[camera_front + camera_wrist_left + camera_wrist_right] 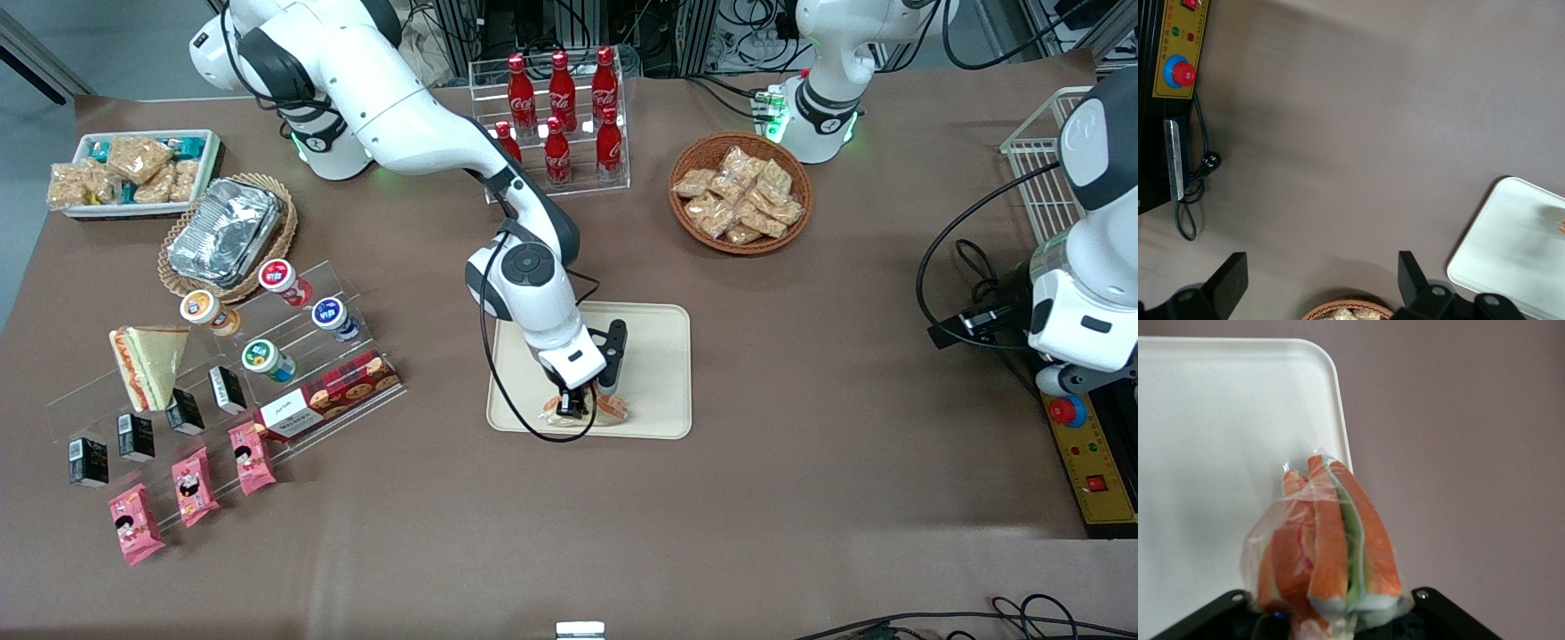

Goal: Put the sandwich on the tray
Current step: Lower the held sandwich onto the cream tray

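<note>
Gripping the clear-wrapped sandwich (pixel 587 411), the right arm's claw (pixel 575 404) sits low over the cream tray (pixel 662 356), at the tray's edge nearest the front camera. The wedge's orange and green filling stripes face the wrist camera. A similar sandwich wedge (pixel 147 364) lies toward the working arm's end of the tabletop (pixel 800 498).

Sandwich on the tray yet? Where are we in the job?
Done: the sandwich has been picked and carried over the tray, at the tray's edge nearest the front camera. In hand: the tool is shut on the sandwich, low over the tray; the wrist view shows the wrapped wedge held between the fingers. Left: let go and pull the tool away. Whether the sandwich already rests on the tray surface I cannot tell.
</note>
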Available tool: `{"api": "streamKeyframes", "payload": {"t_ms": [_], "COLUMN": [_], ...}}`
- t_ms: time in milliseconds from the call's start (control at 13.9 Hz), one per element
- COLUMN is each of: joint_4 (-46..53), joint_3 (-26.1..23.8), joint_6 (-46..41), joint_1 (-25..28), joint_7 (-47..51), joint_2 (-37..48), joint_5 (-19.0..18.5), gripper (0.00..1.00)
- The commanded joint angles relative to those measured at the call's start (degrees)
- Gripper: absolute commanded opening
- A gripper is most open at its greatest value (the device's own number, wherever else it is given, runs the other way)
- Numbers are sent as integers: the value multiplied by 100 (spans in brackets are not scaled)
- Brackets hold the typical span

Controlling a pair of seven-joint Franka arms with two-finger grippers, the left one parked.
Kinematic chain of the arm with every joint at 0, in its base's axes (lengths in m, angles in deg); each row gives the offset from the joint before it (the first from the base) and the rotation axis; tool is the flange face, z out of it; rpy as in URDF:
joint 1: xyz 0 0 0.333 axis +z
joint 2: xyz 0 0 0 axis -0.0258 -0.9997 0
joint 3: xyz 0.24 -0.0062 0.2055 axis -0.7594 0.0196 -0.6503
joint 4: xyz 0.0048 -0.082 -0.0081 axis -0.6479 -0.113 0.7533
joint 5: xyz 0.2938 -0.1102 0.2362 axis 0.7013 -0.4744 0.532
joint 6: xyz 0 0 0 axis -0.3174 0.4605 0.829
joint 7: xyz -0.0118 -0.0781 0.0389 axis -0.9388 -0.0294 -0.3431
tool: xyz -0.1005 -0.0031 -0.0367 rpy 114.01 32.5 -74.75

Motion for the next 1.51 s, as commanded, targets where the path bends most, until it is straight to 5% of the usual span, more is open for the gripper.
{"api": "streamKeyframes", "payload": {"t_ms": [0,789,1004,1076,1435], "joint_4": [226,7,6,-11,-64], "joint_3": [-76,-76,-76,-76,-76], "joint_6": [9,-237,-237,-237,-307], "joint_1": [-64,-20,-37,-46,-20], "joint_7": [-176,-149,-141,-149,-141], "joint_2": [-174,-200,-200,-200,-113], "joint_5": [313,761,814,831,840], "gripper": [25,27,88,97,97]}}
